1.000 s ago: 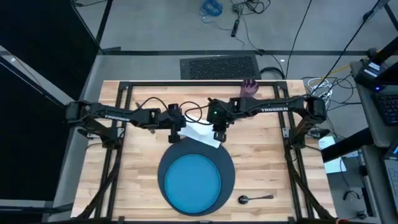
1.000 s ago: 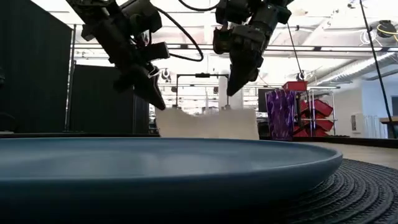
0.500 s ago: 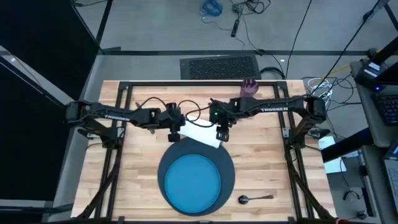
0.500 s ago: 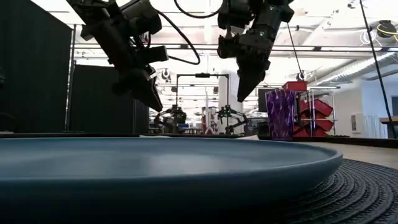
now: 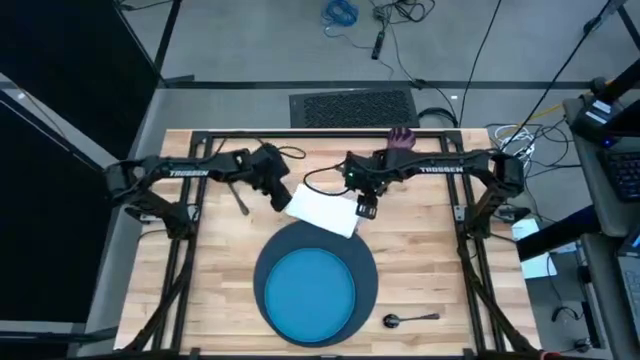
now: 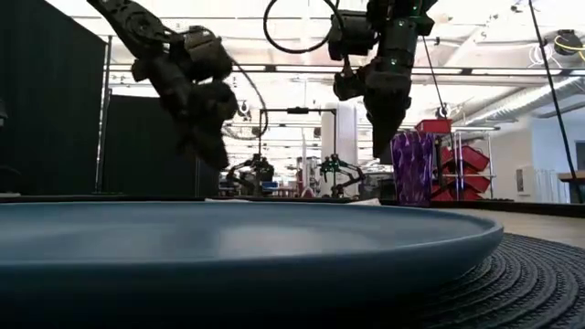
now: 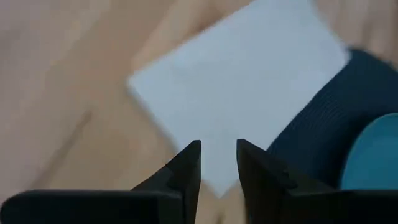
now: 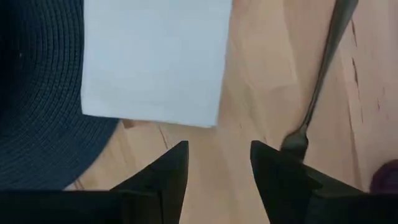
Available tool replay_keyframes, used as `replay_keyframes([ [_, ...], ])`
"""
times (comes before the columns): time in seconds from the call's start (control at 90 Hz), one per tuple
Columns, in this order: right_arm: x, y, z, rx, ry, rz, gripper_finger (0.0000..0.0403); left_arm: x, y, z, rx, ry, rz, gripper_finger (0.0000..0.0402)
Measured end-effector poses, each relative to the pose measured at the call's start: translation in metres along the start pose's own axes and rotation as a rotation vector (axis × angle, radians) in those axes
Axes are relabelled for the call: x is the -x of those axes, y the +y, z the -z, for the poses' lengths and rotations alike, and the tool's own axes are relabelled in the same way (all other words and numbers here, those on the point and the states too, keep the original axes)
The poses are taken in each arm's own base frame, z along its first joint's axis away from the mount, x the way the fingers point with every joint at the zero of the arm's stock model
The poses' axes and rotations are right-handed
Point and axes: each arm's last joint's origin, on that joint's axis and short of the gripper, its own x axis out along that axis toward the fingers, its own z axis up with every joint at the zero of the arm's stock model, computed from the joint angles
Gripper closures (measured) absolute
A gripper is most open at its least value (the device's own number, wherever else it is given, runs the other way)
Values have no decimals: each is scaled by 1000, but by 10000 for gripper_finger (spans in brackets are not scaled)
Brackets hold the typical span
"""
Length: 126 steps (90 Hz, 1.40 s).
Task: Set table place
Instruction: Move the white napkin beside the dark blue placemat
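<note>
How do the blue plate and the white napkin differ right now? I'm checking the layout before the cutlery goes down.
The blue plate is round and bright blue; the white napkin is a flat, pale rectangle. The plate sits off-centre on the dark charger; the napkin lies skewed on the table, one corner overlapping the charger's rim. Neither is held by a gripper.

high: overhead | low: plate-level, close | wrists: near, both on napkin [image 7: 236, 81]
</note>
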Motion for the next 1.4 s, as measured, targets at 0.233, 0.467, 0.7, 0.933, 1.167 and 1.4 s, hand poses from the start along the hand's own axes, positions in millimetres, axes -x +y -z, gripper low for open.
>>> replay_keyframes([
  [0.233, -8, -7, 22, 19, -20, 4, 243, -10, 5, 3, 124, 47, -25, 314],
  [0.467, -10, -19, 58, -51, -59, 11, 243, -31, 13, 6, 154, 101, -44, 314],
  [0.7, 2, -25, 75, -83, -126, 15, 243, -54, 10, -1, 132, 68, 84, 314],
  [0.933, 15, -26, 78, -89, -187, 19, 243, -61, 5, -1, 136, 64, 118, 314],
  [1.167, 15, -26, 77, -94, -195, 18, 243, -60, 6, 0, 67, 47, 48, 314],
  [1.4, 15, -26, 77, -107, -197, 17, 243, -49, -2, -11, 39, -5, 67, 314],
])
